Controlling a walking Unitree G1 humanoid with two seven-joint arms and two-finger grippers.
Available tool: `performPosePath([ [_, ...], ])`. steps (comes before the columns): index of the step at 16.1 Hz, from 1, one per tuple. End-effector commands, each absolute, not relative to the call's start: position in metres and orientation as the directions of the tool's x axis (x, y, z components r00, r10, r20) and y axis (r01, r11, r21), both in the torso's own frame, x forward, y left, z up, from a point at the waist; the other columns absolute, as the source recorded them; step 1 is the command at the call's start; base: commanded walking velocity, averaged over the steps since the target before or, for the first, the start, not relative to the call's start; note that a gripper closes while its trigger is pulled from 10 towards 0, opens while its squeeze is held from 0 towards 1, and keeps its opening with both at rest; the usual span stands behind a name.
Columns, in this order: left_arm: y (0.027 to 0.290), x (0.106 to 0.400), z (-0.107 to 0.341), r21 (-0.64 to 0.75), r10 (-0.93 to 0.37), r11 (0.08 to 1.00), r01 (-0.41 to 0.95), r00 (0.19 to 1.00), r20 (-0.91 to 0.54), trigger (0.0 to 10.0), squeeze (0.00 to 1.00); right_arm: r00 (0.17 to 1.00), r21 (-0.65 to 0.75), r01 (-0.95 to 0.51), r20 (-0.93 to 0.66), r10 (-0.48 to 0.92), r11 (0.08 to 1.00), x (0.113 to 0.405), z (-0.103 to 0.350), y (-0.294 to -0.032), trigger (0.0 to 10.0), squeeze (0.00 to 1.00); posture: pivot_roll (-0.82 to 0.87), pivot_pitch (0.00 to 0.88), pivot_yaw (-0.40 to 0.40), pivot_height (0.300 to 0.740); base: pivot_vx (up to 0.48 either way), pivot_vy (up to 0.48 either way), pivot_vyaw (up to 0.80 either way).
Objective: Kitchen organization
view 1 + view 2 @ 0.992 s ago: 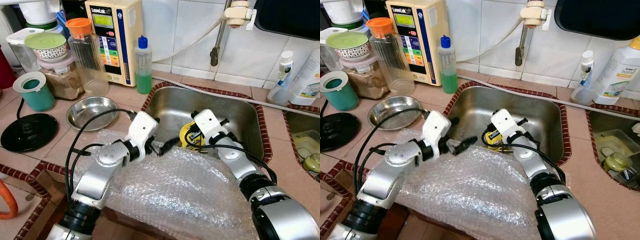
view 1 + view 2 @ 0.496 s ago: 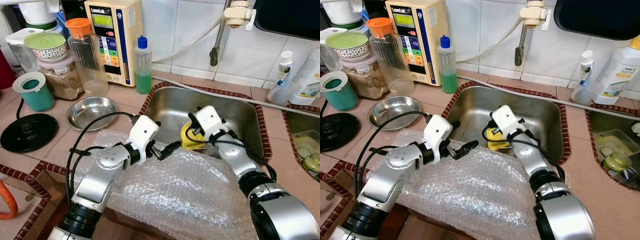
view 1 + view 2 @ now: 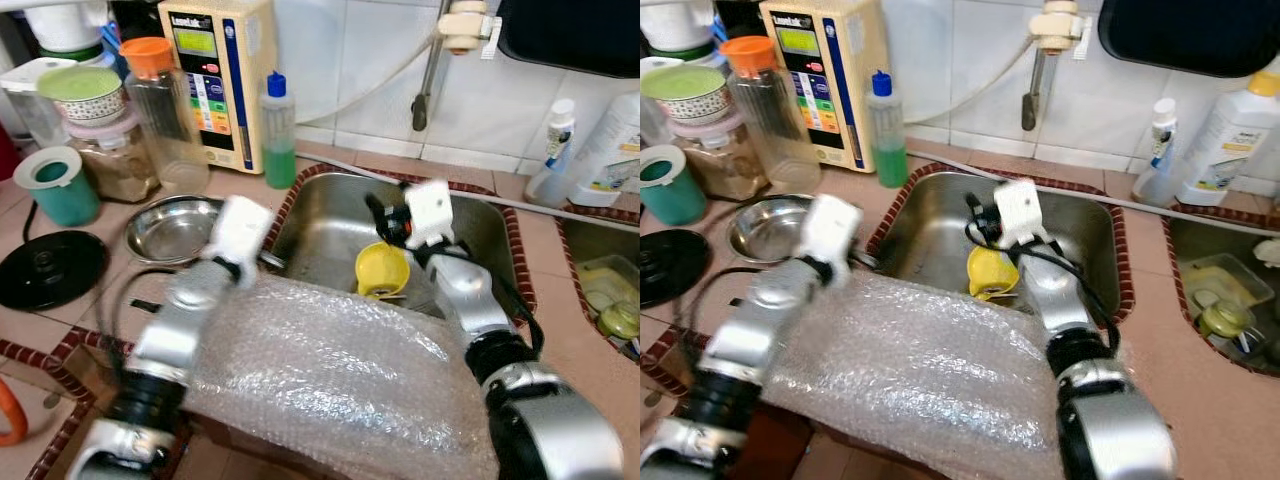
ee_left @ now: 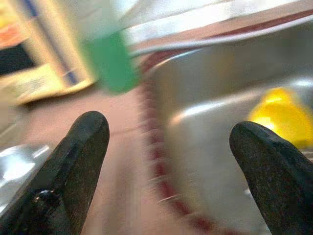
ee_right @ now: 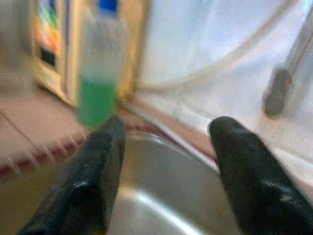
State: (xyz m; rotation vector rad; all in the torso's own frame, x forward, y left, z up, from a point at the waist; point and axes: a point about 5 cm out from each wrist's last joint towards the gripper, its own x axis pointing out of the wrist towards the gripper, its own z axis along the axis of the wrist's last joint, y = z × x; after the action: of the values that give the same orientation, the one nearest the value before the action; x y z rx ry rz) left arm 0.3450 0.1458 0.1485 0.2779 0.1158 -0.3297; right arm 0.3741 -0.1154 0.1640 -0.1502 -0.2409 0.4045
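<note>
A yellow cup [image 3: 382,268] lies tilted in the steel sink [image 3: 330,215], and it also shows in the left wrist view [image 4: 279,115]. My right gripper [image 3: 385,222] hovers just above and behind the cup, open, with nothing between its fingers [image 5: 98,181]. A sheet of bubble wrap [image 3: 330,370] covers the front counter and hangs over the sink's near rim. My left gripper [image 4: 166,147] is open and empty at the sink's left rim, blurred by motion, and it points toward the sink and the green bottle [image 3: 279,130].
Left of the sink are a steel bowl [image 3: 170,225], a teal cup [image 3: 55,185], a black disc [image 3: 45,265], an orange-lidded jar [image 3: 160,110] and a cream water unit [image 3: 215,70]. A tap [image 3: 430,70] hangs behind the sink. White bottles [image 3: 555,150] and a second basin [image 3: 600,290] are at the right.
My right gripper has let go of the yellow cup and risen toward the back of the sink. My left arm swung off the bubble wrap toward the sink's left rim.
</note>
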Motion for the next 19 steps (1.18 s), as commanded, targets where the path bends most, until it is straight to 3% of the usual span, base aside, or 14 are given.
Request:
performPosePath([
  [1,0.154,0.350,0.155,0.273,-0.253,0.920,0.281,0.958,-0.131,10.0,1.00,0.880,-0.168,-0.388,0.225,0.418,0.906,0.372,0.170,-0.113,10.0,1.00,0.07,0.000,0.005,0.740,0.000,0.000,0.00],
  [2,0.174,0.358,0.157,0.276,-0.107,0.951,0.141,0.985,-0.133,10.0,1.00,0.859,-0.150,-0.418,0.256,0.443,0.896,0.362,0.176,-0.106,10.0,1.00,0.07,0.000,0.006,0.740,0.000,0.000,0.00],
  [3,0.182,0.360,0.156,0.258,-0.053,0.962,0.089,0.989,-0.141,10.0,1.00,0.847,-0.153,-0.437,0.264,0.462,0.887,0.356,0.179,-0.103,10.0,0.83,0.06,0.000,0.006,0.740,0.000,0.000,0.00],
  [4,0.190,0.362,0.154,0.249,-0.007,0.967,0.047,0.987,-0.159,10.0,1.00,0.838,-0.159,-0.451,0.263,0.478,0.878,0.352,0.180,-0.102,10.0,0.75,0.06,0.000,0.006,0.740,0.000,0.000,0.00],
  [5,0.197,0.364,0.152,0.252,0.017,0.967,0.030,0.983,-0.183,10.0,1.00,0.826,-0.176,-0.469,0.260,0.501,0.865,0.346,0.182,-0.101,10.0,0.46,0.05,0.000,0.007,0.740,0.000,0.000,0.00],
  [6,0.199,0.365,0.151,0.257,0.021,0.966,0.029,0.981,-0.192,10.0,0.93,0.822,-0.178,-0.481,0.251,0.512,0.859,0.343,0.183,-0.101,10.0,0.31,0.05,0.000,0.006,0.740,0.000,0.000,0.00],
  [7,0.200,0.366,0.150,0.259,0.028,0.965,0.025,0.979,-0.201,10.0,0.34,0.822,-0.171,-0.485,0.246,0.513,0.858,0.341,0.184,-0.101,10.0,0.11,0.05,0.000,0.005,0.740,0.000,0.000,0.00],
  [8,0.202,0.367,0.151,0.258,0.045,0.966,0.008,0.979,-0.199,10.0,0.00,0.824,-0.166,-0.487,0.240,0.514,0.858,0.340,0.185,-0.102,10.0,0.00,0.05,0.000,0.005,0.740,0.000,0.000,0.00],
  [9,0.206,0.369,0.153,0.254,0.077,0.967,-0.027,0.979,-0.188,10.0,0.00,0.827,-0.160,-0.489,0.227,0.514,0.858,0.337,0.187,-0.103,10.0,0.00,0.05,0.000,0.004,0.740,0.000,0.000,0.00],
  [12,0.242,0.368,0.169,0.232,0.332,0.923,-0.306,0.939,-0.084,10.0,0.00,0.838,-0.148,-0.488,0.196,0.509,0.860,0.332,0.188,-0.106,10.0,0.00,0.05,0.000,0.003,0.740,0.000,0.000,0.00],
  [14,0.255,0.364,0.165,0.200,0.403,0.905,-0.376,0.908,-0.116,10.0,0.00,0.837,-0.145,-0.492,0.191,0.512,0.858,0.331,0.188,-0.105,10.0,0.00,0.05,0.000,0.004,0.740,0.000,0.000,0.00],
  [19,0.251,0.361,0.143,0.032,0.414,0.906,-0.421,0.872,-0.260,10.0,0.00,0.803,-0.131,-0.552,0.181,0.568,0.823,0.324,0.193,-0.100,10.0,0.00,0.05,0.000,0.006,0.740,0.000,0.000,0.00],
])
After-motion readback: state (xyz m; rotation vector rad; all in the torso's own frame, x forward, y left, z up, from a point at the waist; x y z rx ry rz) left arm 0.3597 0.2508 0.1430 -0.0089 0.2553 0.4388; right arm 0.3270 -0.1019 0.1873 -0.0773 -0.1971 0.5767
